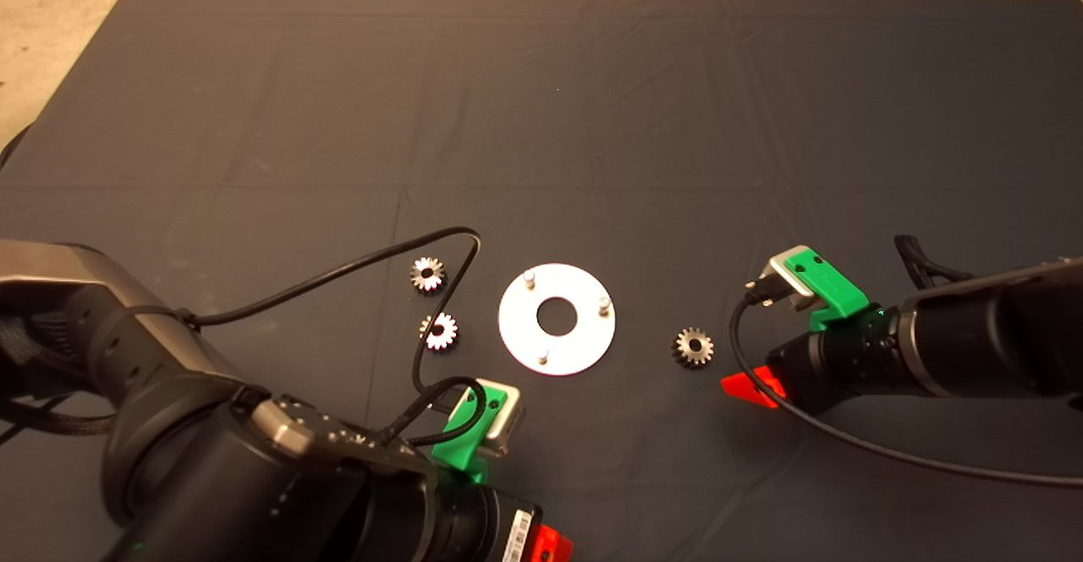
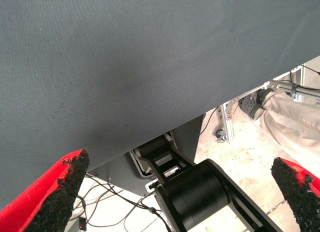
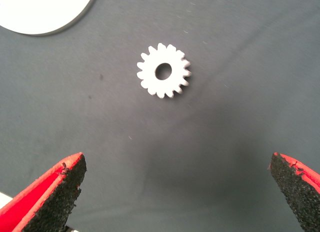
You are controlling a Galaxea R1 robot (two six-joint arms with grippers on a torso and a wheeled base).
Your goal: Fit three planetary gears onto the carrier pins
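Observation:
A flat round silver disc (image 1: 584,338) with a central hole lies mid-mat, with three bare carrier pins (image 1: 529,277) standing on it. Two steel planetary gears (image 1: 427,274) (image 1: 439,331) lie flat left of the disc, a third gear (image 1: 693,347) to its right. My right gripper (image 1: 744,386) is open just right of that third gear, which shows between its fingers in the right wrist view (image 3: 164,71), apart from the pads. The disc's edge (image 3: 45,11) shows there too. My left gripper (image 2: 185,192) is open and empty at the mat's front edge, its red finger (image 1: 550,543) low in the head view.
A black cable (image 1: 355,270) loops from my left arm over the mat beside the two left gears. The left wrist view looks past the mat's edge at the floor, a frame (image 2: 225,127) and a person's shoe (image 2: 252,104).

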